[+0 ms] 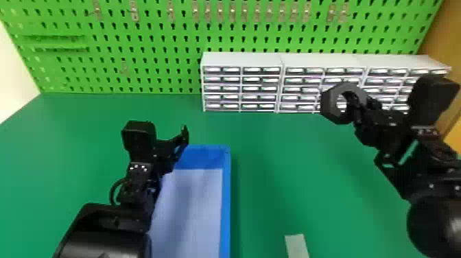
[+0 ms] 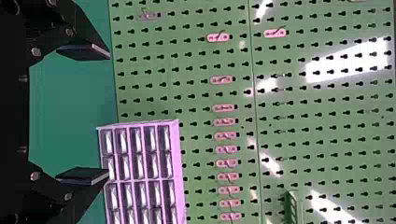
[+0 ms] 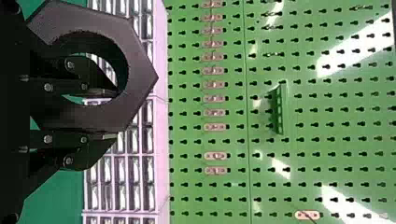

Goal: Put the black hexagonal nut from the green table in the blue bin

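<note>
Half done: clamps nut (image 3: 140,79) in right gripper (image 3: 109,113), holds left gripper (image 2: 108,114) open, must next carry toward eight o'clock, over blue bin (image 1: 225,192).

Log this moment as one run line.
right claw: shut on black hexagonal nut; left claw: open, empty; nut: raised, right of blue rectangular bin; status: not yet binned

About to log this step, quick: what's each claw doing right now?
Left claw: open, holding nothing.
Right claw: closed on the black hexagonal nut, one finger through its hole, the other outside.
</note>
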Motion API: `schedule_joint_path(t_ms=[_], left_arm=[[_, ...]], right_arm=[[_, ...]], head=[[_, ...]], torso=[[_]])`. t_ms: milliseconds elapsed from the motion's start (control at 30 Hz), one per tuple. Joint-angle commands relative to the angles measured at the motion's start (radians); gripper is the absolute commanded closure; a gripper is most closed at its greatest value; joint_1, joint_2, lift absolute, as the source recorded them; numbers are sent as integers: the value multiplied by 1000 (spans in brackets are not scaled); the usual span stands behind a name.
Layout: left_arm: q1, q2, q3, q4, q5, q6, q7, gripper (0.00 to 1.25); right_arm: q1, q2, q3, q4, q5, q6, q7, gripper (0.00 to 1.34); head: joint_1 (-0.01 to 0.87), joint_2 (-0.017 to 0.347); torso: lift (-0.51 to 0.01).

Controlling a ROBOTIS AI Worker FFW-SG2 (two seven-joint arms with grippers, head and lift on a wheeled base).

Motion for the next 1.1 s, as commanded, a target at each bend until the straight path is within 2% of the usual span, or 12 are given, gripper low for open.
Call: schedule_joint_path(t_ms=[0, 167, 567, 1067], left_arm=[[0, -3, 0, 0, 0, 0, 0, 369], [0, -3, 0, 2, 0, 0, 0, 369], [5, -3, 2, 5, 0, 0, 0, 369], [6, -3, 6, 5, 0, 0, 0, 369]], right_arm=[[18, -4, 21, 1, 5, -40, -14, 1088], [56, -14, 63, 1, -1, -121, -97, 1088], [92, -20, 104, 1, -39, -142, -115, 1088], [61, -45, 165, -3, -117, -47, -114, 1088]], head=[[657, 57], [657, 57], [657, 57], [657, 57]], torso=[[-95], [-95], [-95], [-95]])
